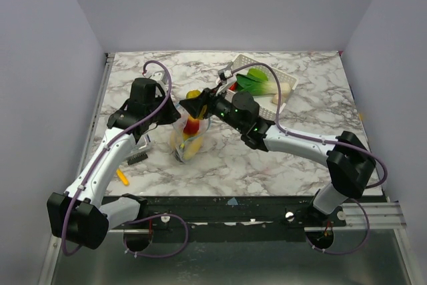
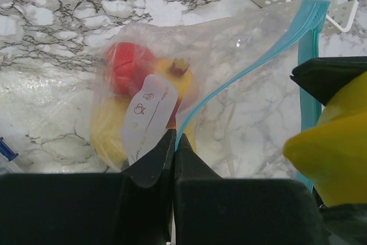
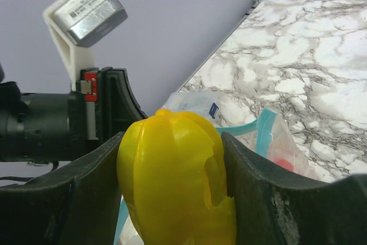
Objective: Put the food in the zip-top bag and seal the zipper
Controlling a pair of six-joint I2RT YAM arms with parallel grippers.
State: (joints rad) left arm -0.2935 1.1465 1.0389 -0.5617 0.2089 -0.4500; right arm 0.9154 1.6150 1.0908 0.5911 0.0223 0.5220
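1. BAG. The zip-top bag stands at table ctr, its bottom on the marble table, between the two wrists. The film is thin, clear and crinkled. A white printed label shows on its near wall. The zipper is a narrow light blue-teal strip along the mouth edge. Its two lips are parted (in the left wrist view one lip runs from the pinch point up to the far corner, the other drops down the right side).

2. CONTENTS. Low in the bag sits a glossy red piece, w/ a yellow piece below it. A second yellow piece w/ a brown stem end lies beside the red one. The film blurs the shapes, so exact types cannot be told.

3. LEFT GRIPPER. The left gripper is clenched. Its fingers press together on the bag's upper edge, w/ one zipper lip pinched between them.

4. RIGHT GRIPPER. The right gripper grasps a yellow toy pepper. The pepper is glossy w/ ribbed lobes and fills the gap between both fingers. Pos.: at the bag mouth, above the contents. Contact w/ the film cannot be told.

5. OTHER. A white perforated basket sits at the table's far right, apart from the bag. It holds a green leafy vegetable. An orange piece lies on the table near the L arm.
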